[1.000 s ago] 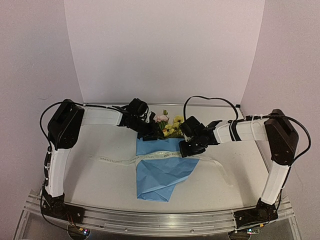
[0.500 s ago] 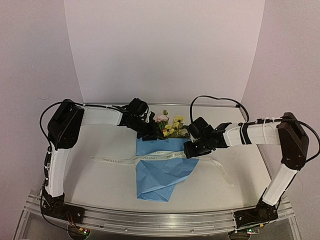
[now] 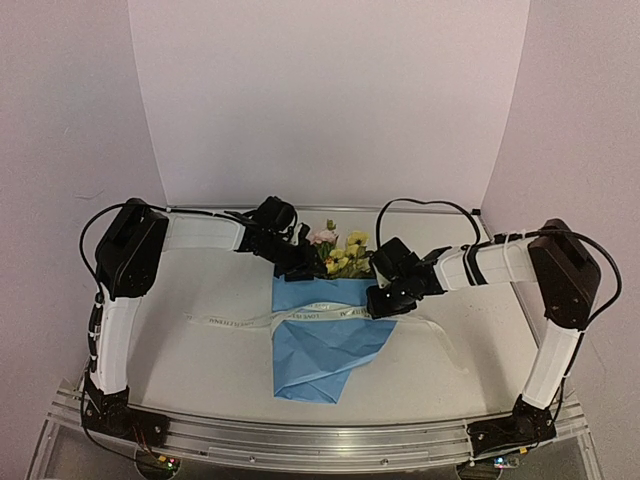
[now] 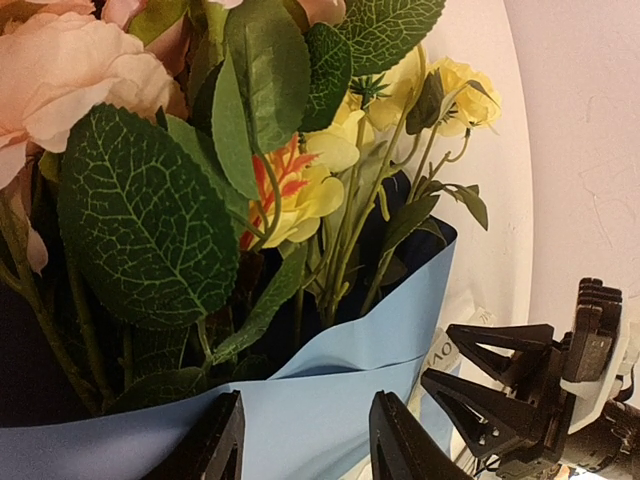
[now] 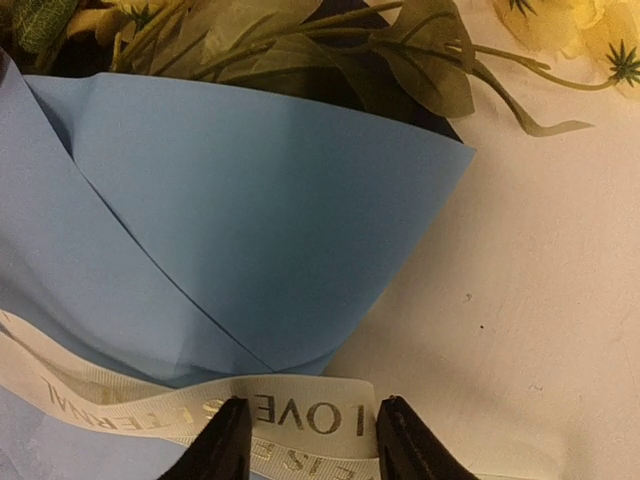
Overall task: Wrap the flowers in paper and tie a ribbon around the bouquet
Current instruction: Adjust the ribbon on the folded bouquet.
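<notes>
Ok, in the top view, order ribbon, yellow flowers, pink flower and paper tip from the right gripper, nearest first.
1. ribbon, directly under the right gripper
2. yellow flowers, just behind it
3. pink flower, farther back and left
4. paper tip, at the front, down-left

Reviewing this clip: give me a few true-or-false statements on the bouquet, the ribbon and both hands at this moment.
1. The ribbon lies across the paper. True.
2. The ribbon is knotted in a bow. False: it lies flat and untied, its ends trailing on the table on either side.
3. The flowers show at the paper's far end. True.
4. The right hand is over the ribbon's left end. False: its open fingers straddle the ribbon at the paper's right edge.
5. The left hand is far from the paper. False: it sits at the paper's rim, beside the flowers.
</notes>
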Robot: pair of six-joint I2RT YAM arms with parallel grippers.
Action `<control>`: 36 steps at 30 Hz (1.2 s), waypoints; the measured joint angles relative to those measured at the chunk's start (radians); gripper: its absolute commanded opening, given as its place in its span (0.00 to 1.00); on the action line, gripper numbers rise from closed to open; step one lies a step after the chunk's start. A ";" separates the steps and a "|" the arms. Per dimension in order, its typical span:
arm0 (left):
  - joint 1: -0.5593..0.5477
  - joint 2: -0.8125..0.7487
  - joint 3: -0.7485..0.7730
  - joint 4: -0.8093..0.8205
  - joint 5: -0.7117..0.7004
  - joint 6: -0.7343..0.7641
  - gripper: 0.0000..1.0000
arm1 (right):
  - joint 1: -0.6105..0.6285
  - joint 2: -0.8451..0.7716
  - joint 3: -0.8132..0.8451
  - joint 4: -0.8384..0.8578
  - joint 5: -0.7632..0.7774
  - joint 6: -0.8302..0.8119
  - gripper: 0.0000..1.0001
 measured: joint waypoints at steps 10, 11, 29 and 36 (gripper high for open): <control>0.000 0.018 0.000 0.000 -0.006 0.000 0.44 | -0.006 -0.001 0.003 0.011 0.028 0.029 0.22; 0.000 0.018 0.000 0.000 -0.006 0.000 0.44 | -0.006 -0.003 0.002 0.011 0.036 0.033 0.22; 0.000 0.018 0.069 -0.038 -0.005 0.093 0.47 | -0.007 -0.177 -0.129 -0.040 0.109 0.118 0.11; -0.017 0.018 0.117 -0.098 0.024 0.158 0.49 | -0.006 -0.211 -0.161 -0.075 0.109 0.145 0.11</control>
